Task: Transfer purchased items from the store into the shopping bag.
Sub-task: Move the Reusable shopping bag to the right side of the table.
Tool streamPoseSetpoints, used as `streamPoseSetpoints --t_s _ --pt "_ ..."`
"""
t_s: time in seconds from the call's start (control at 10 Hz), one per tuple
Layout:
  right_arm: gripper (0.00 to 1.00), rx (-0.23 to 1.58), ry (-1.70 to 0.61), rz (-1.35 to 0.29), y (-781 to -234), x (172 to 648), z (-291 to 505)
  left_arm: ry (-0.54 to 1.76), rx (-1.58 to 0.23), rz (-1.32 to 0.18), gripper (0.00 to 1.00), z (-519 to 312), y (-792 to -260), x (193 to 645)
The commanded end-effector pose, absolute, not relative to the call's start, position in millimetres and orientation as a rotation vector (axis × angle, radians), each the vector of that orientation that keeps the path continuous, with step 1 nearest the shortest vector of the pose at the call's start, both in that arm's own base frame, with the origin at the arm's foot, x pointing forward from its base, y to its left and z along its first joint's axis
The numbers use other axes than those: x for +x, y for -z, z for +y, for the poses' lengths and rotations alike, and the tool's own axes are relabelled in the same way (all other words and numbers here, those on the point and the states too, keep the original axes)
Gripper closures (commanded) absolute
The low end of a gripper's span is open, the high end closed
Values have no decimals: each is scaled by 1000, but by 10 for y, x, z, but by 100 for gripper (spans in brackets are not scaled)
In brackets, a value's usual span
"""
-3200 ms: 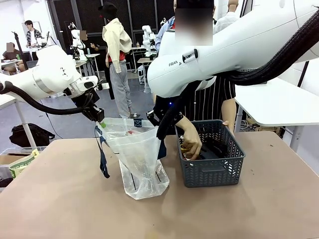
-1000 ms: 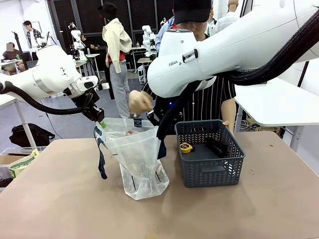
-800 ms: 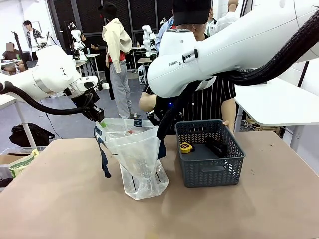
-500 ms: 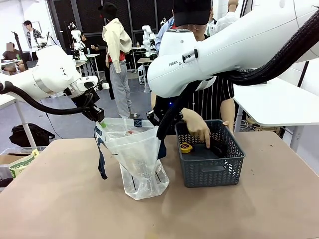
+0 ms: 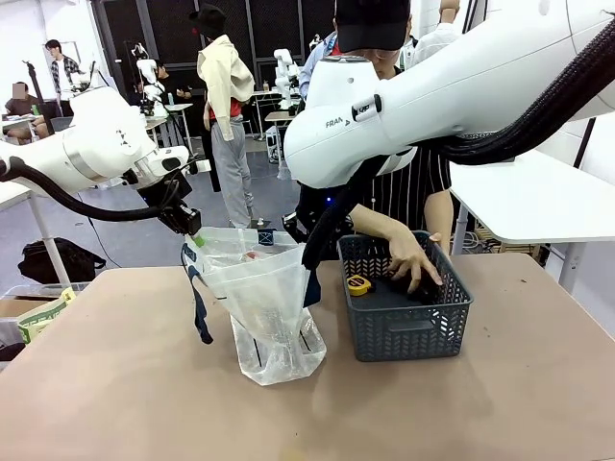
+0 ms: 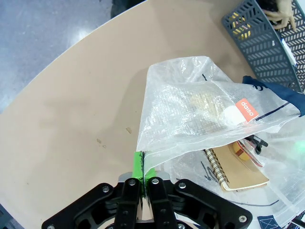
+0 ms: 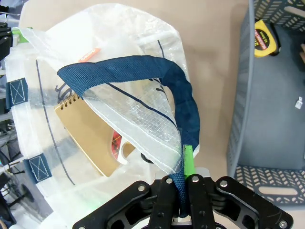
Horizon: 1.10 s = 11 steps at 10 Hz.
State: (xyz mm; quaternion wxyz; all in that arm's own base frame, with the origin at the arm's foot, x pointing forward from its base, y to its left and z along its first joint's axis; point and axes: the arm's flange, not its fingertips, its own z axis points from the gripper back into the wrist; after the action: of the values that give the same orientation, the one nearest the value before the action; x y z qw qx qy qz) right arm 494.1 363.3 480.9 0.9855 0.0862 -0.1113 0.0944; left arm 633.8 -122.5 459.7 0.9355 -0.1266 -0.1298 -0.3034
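The shopping bag (image 5: 269, 307) stands open at mid-table, held by both arms. My left gripper (image 5: 195, 237) is shut on the bag's left rim; in the left wrist view its green pads (image 6: 138, 164) pinch the plastic edge. My right gripper (image 7: 182, 171) is shut on the bag's right rim and navy handle (image 7: 181, 95). A spiral notebook (image 7: 88, 131) and a packet with an orange label (image 6: 245, 109) lie inside the bag. The store, a dark grey mesh basket (image 5: 413, 331), stands right of the bag. The person's hand (image 5: 413, 269) rests on a dark item inside it, beside a yellow tape measure (image 5: 357, 284).
The person stands behind the basket at the far side. The right arm's large white link (image 5: 432, 96) spans the upper right above the basket. Bare tan tabletop (image 5: 125, 384) lies in front of and left of the bag. A white table (image 5: 538, 206) stands at the right.
The person's hand came away from above the bag, went down into the basket and now lies on the dark item at its right. Both arms and the bag stayed still.
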Motion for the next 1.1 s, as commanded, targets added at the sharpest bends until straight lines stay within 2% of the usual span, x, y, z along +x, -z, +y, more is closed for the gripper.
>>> streamPoseSetpoints --t_s 0.0,1.0 --pt "100 185 -181 -217 -4809 4949 3602 612 -251 -264 100 -1181 -4609 6315" --pt "100 185 -181 -217 -4809 4949 3602 612 -251 -264 100 -1181 -4609 6315"
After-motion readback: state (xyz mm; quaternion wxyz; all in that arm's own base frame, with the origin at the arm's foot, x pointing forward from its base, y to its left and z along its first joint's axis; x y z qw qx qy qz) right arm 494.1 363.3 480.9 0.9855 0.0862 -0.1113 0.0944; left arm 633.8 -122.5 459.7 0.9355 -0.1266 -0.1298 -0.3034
